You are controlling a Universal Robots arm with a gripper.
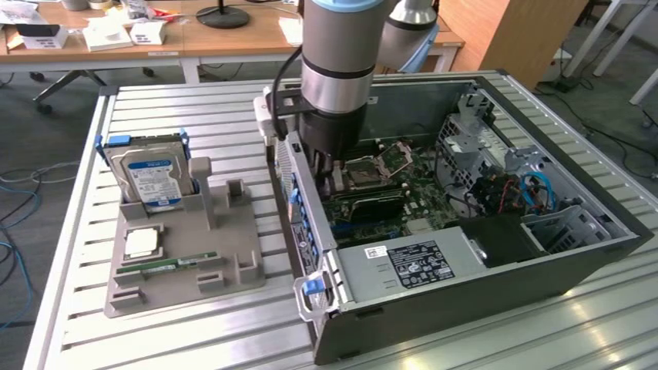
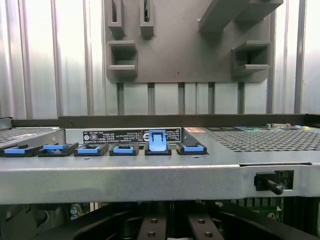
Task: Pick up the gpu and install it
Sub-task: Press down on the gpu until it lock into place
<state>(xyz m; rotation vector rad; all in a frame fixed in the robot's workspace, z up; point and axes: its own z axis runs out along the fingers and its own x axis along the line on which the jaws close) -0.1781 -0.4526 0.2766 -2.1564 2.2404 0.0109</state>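
We see the gripper (image 1: 334,179), jaws together, lowered into the case (image 1: 575,258); gpu (image 1: 372,206) stands on edge just beside it, long axis across the motherboard (image 1: 411,189).

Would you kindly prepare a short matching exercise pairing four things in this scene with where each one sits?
Things:
1. hard drive
2. processor chip
3. memory stick
4. pincer

Places:
A. lying flat on the grey holder, next to the chip
B. lowered into the open computer case
C. standing upright at the holder's far end
D. lying flat on the holder, in front of the drive

Pairs: 1-C, 2-D, 3-A, 4-B
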